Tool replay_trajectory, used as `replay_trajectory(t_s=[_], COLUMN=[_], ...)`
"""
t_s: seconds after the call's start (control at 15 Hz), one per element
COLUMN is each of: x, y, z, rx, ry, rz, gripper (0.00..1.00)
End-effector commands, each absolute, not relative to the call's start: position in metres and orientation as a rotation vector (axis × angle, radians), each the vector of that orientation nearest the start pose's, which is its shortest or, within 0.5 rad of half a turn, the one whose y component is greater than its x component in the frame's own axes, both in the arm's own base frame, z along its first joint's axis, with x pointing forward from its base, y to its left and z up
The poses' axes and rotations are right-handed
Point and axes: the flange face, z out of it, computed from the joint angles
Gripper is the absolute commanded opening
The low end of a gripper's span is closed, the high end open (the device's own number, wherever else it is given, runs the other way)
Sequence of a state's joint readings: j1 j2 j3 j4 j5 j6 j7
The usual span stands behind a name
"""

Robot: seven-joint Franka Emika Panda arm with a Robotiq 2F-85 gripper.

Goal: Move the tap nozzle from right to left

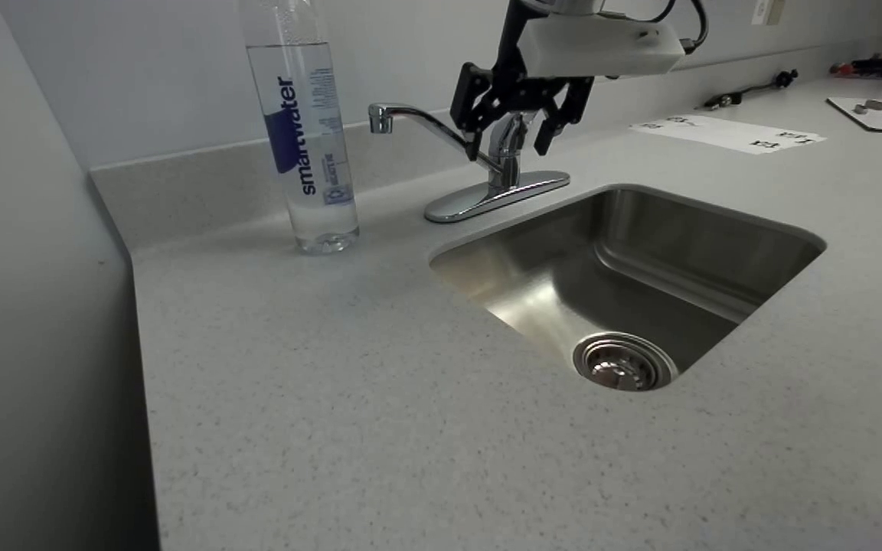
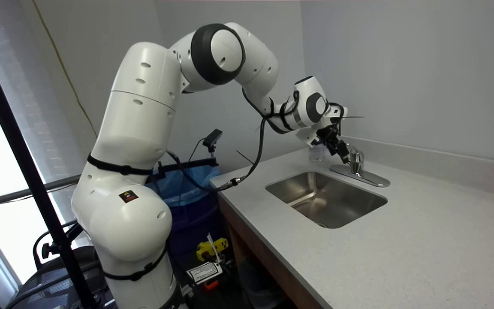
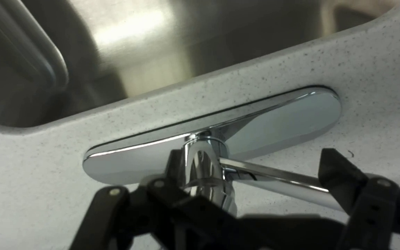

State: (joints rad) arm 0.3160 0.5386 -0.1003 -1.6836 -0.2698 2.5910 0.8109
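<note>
Chrome tap (image 1: 504,174) stands just behind the steel sink (image 1: 540,252), base plate (image 1: 462,205) flat on the speckled grey counter (image 1: 318,367). Tap nozzle (image 1: 381,119) is the downturned tip of the spout (image 1: 438,128); in an exterior view it sits out to frame left of the tap body, near the water bottle (image 1: 303,145). Wrist view: spout runs off the tap body on the side away from the sink.

Black gripper (image 1: 507,145) points down at the tap in both exterior views, jaws spread wide. Wrist view has one of the fingers (image 3: 340,177) overlapping the spout, opposite one overlapping the edge of the tap body, a length of spout showing in the gap. Contact with either: can't tell.

Bottle upright, clear, "smartwater" label, liquid inside. Drain (image 1: 623,366) in the sink bottom. Farther along the counter in an exterior view, white papers (image 1: 728,134) with black markings. White arm (image 2: 127,120) reaches over the counter toward the tap, black straps and cable on it. Beside the counter, blue bin liner (image 2: 206,174); lower down, a yellow block (image 2: 204,249), details too small to read.
</note>
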Motion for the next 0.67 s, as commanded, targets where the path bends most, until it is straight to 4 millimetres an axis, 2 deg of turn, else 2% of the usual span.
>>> replay_trajectory(t_s=[0.0, 0.4, 0.6], x=[0.693, 0.707, 0.714], y=[0.138, 0.099, 0.091], z=[0.364, 0.408, 0.421], rx=[-3.102, -3.213, -3.228], ry=[0.44, 0.284, 0.256], rz=[-0.66, -0.586, -0.586], gripper=[1.0, 1.0, 1.0])
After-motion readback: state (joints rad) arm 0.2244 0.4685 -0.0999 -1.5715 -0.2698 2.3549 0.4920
